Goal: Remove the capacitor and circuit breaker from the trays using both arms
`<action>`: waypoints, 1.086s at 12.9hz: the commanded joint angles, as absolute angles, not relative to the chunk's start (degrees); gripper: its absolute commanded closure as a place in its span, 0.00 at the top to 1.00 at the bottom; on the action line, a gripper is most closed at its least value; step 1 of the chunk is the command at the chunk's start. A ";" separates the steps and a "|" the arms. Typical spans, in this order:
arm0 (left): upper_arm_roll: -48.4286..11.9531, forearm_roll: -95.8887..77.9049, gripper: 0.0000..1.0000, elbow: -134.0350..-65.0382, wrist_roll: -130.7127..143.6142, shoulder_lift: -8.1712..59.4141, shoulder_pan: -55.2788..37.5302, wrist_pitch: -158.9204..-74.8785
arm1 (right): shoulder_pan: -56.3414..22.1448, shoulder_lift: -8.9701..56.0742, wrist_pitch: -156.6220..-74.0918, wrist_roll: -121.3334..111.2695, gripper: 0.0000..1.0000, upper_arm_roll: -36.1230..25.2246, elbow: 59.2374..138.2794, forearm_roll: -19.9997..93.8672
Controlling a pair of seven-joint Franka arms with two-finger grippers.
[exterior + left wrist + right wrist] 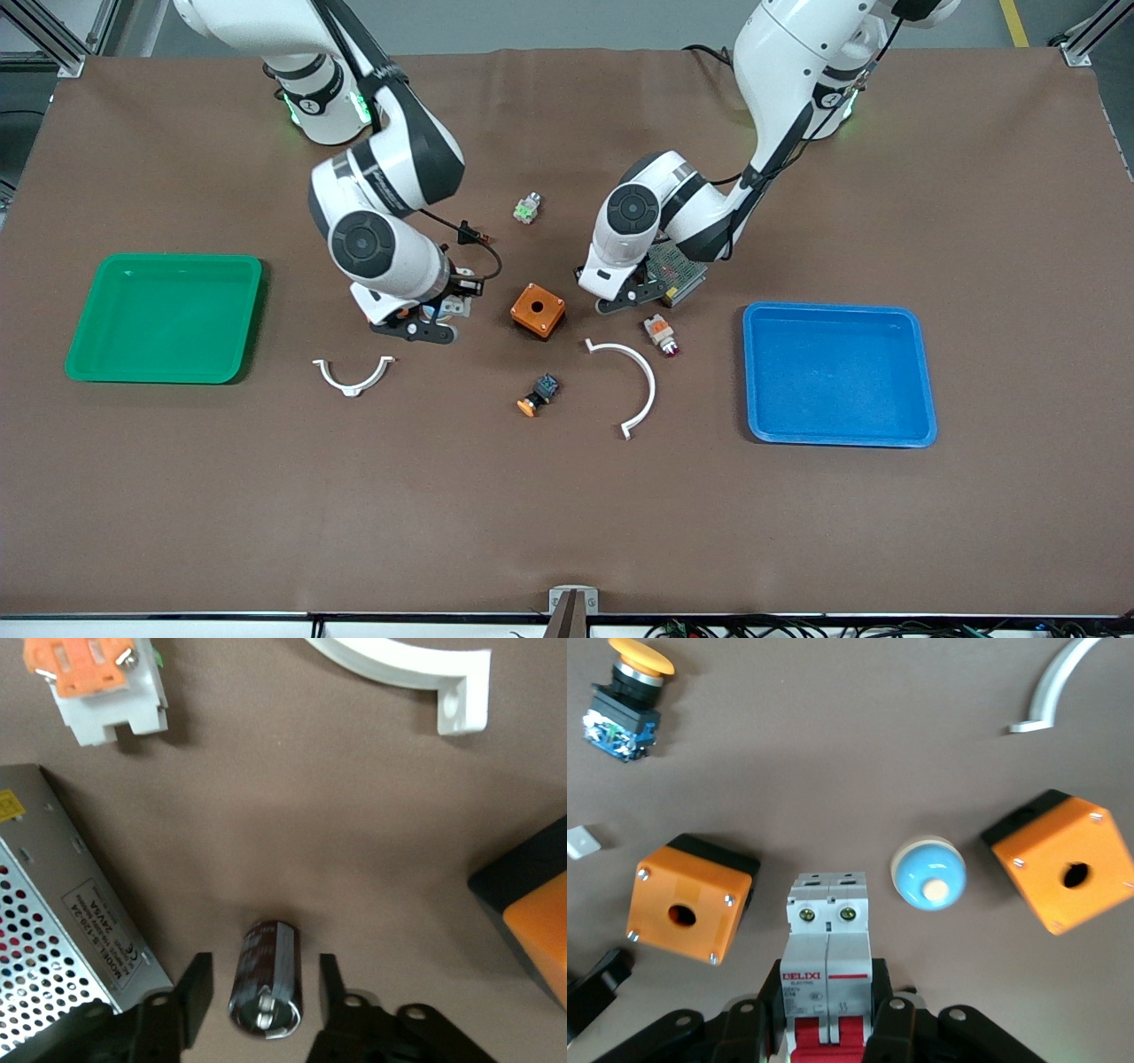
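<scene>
A: Left tool (257,992)?
B: Low over the worktop (797,532), fingers (190,988) spread either side of the capacitor (266,979), not touching it, beside the metal power supply (53,921).
A: Right tool (824,1028)?
B: Closed on the breaker (828,961), between two orange boxes (687,908).

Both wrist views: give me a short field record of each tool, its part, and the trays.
left tool: low over the table, fingers open, one on each side of the capacitor, no clear contact
capacitor: standing upright on the table beside the perforated metal power supply
right tool: fingers against both sides of the breaker
breaker: between two orange boxes, beside a blue dome cap
green tray: nothing in it
blue tray: nothing in it
</scene>
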State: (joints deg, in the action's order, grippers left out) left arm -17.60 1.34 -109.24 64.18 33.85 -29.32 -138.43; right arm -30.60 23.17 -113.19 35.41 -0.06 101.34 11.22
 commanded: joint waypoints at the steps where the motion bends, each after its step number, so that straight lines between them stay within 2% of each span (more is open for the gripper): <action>1: -15.48 2.64 1.00 -107.06 65.39 31.66 -29.09 -135.11 | -31.81 25.39 -116.18 35.86 0.21 -0.88 101.87 12.83; 3: -11.53 5.69 1.00 -101.72 64.87 28.22 -28.92 -126.79 | -32.43 27.41 -119.60 35.86 0.21 -0.97 103.00 12.83; 6: -9.76 12.82 1.00 -85.30 60.94 27.51 -23.58 -111.31 | -33.31 29.44 -124.10 35.86 0.22 -0.97 105.03 12.83; 7: -9.76 12.48 1.00 -81.69 56.99 27.51 -20.42 -109.88 | -33.48 29.62 -124.10 35.86 0.23 -0.97 105.03 12.92; 9: -10.19 12.13 1.00 -80.07 50.04 25.94 -14.88 -109.43 | -33.49 29.79 -124.10 35.86 0.25 -0.88 105.03 12.83; 10: -10.20 12.04 1.00 -80.16 47.92 23.75 -13.29 -109.16 | -33.40 29.79 -123.84 35.86 0.38 -0.97 105.03 12.92; 11: -10.20 11.78 1.00 -80.16 45.64 22.34 -11.88 -107.51 | -33.40 29.71 -123.49 35.86 0.82 -0.88 105.03 12.92; 12: -10.37 12.39 1.00 -80.24 42.13 20.50 -10.56 -105.49 | -33.31 29.10 -122.44 36.03 1.00 -0.97 105.03 12.92; 14: -10.02 11.95 1.00 -80.24 36.15 16.55 -9.76 -102.33 | -33.22 25.34 -117.01 36.12 1.00 -1.23 104.77 12.75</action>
